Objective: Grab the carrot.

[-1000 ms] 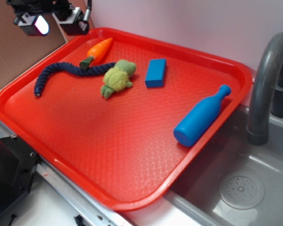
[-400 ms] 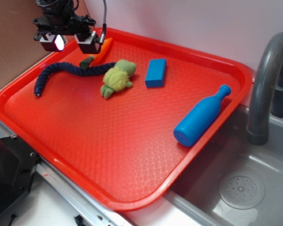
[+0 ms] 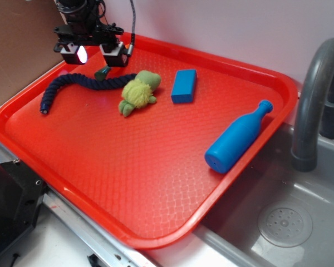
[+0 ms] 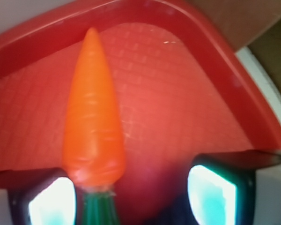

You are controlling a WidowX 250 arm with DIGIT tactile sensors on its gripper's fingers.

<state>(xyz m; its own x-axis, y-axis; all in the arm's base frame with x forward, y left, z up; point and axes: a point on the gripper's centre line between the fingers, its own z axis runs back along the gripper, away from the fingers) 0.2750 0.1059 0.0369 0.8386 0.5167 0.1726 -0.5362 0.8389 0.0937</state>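
The carrot (image 4: pixel 92 117) is bright orange with a dark green stub top and lies on the red tray (image 4: pixel 178 108) near its far left corner. In the wrist view its wide end and stub sit between my fingers, close to the left finger (image 4: pixel 49 201). In the exterior view only its green stub (image 3: pixel 103 72) shows under the gripper (image 3: pixel 96 53). The gripper (image 4: pixel 131 199) is open, low over the carrot, with its jaws to either side of the stub end.
A dark blue rope (image 3: pixel 72 84) curves just in front of the carrot. A yellow-green plush toy (image 3: pixel 139 92), a blue block (image 3: pixel 184 85) and a blue bottle (image 3: pixel 236 138) lie further right on the tray (image 3: pixel 156 183). A grey sink (image 3: pixel 289 222) and faucet (image 3: pixel 314 94) stand at right.
The gripper has moved right and down from the tray's far left corner to just above the carrot, covering its orange body in the exterior view. Nothing else moved.
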